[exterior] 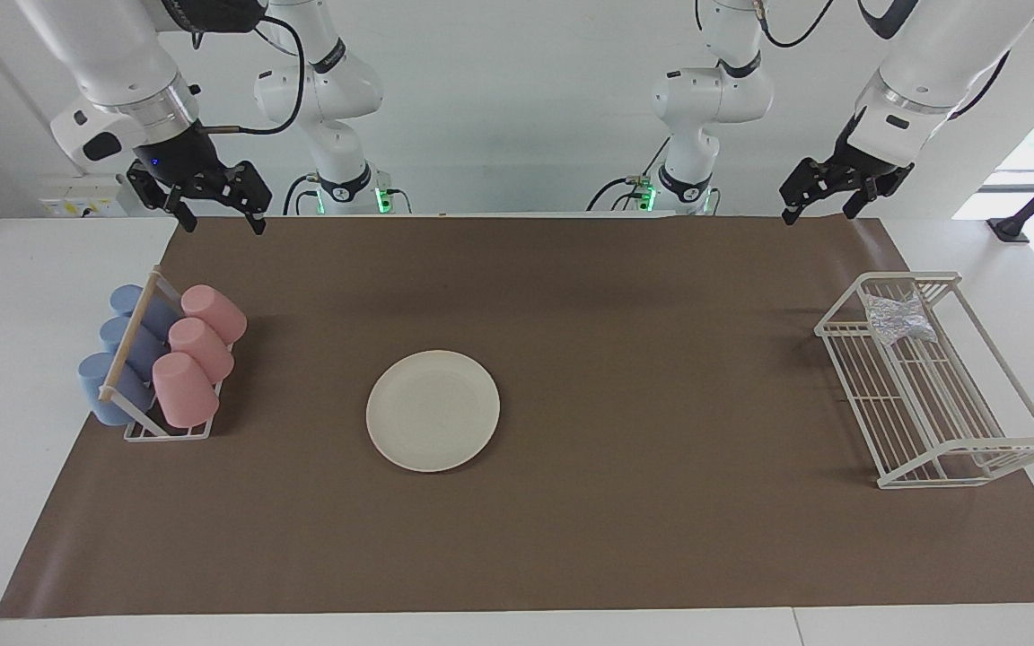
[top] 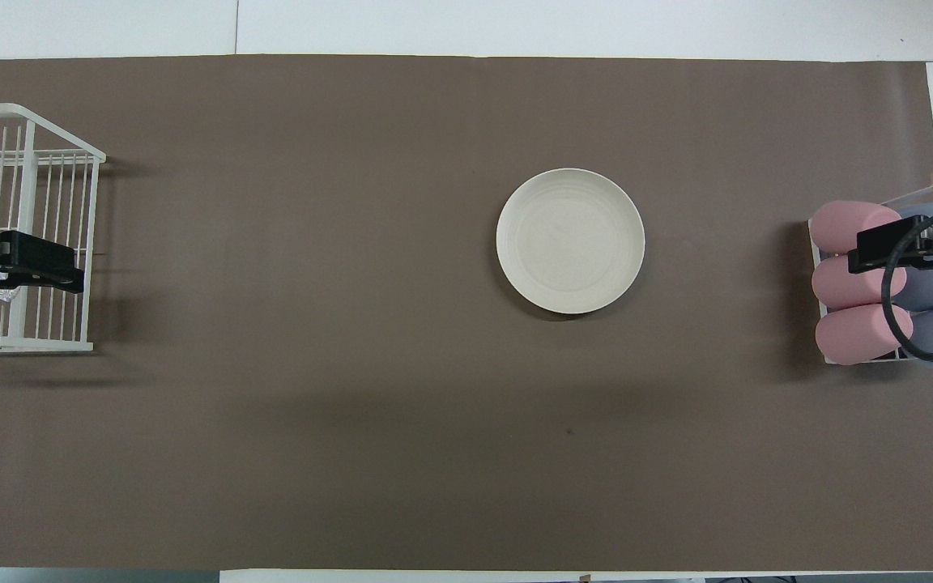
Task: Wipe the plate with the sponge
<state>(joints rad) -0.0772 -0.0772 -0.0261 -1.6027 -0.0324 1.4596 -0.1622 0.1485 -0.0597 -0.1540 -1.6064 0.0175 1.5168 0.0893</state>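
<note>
- Brown paper mat covers most of the white table, and its bare stretch farthest from the robots lies closest to the facing camera.
- Resting flat on that mat is the round cream-white dinner plate, roughly mid-table and a little toward the right arm's end, with nothing on it.
- At the left arm's end stands a white wire rack; the small silvery, crinkled mesh sponge lies inside it, at the end nearer to the robots.
- At the right arm's end a small white rack with a wooden bar holds pink plastic cups and blue plastic cups lying on their sides.
- The left gripper hangs in the air above the wire rack, jaws open and empty, well apart from the sponge.
- The right gripper waits likewise above the cup rack, jaws open, holding nothing.
- Judging by this, nothing of the task is done: the sponge is not yet picked up, the plate not yet wiped. Fetching the sponge, most likely with the left arm, comes first.
</note>
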